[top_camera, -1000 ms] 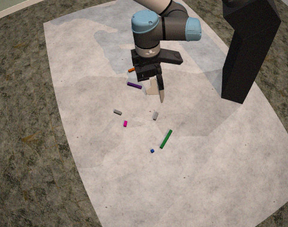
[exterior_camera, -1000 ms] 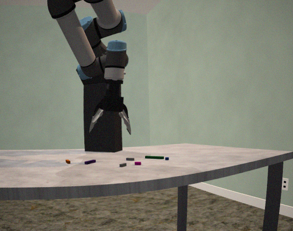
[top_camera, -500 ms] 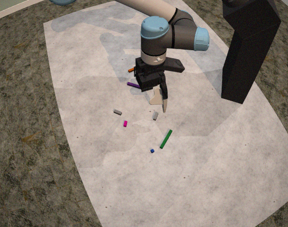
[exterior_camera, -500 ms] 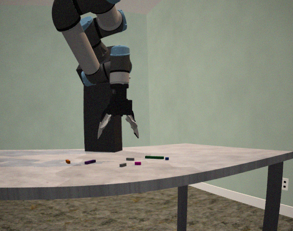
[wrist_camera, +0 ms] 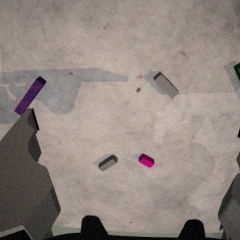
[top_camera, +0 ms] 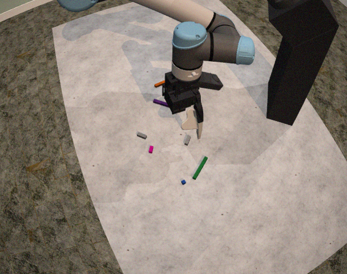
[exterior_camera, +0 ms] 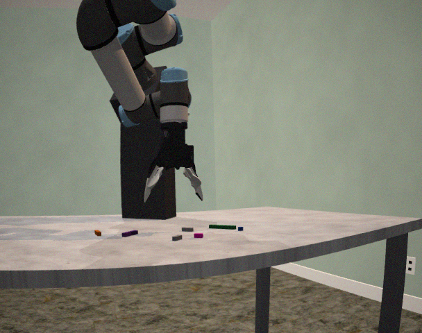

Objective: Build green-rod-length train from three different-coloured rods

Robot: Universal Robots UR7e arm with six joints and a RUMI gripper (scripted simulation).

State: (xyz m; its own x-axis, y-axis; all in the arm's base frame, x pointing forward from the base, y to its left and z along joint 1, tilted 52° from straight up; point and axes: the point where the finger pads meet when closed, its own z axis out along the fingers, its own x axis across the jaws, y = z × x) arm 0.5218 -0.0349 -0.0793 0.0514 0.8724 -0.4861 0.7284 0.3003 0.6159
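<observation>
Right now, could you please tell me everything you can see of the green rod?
The green rod is a slim, square-edged bar of plain matte green, the longest piece on the table. It lies flat, slanting in the top view, alone and touching nothing. The small blue rod sits just off its lower end with a gap between them, and a grey rod lies beyond its upper end. The open gripper hangs well above the table, not over the rod. In the wrist view only its tip shows at the right edge.
</observation>
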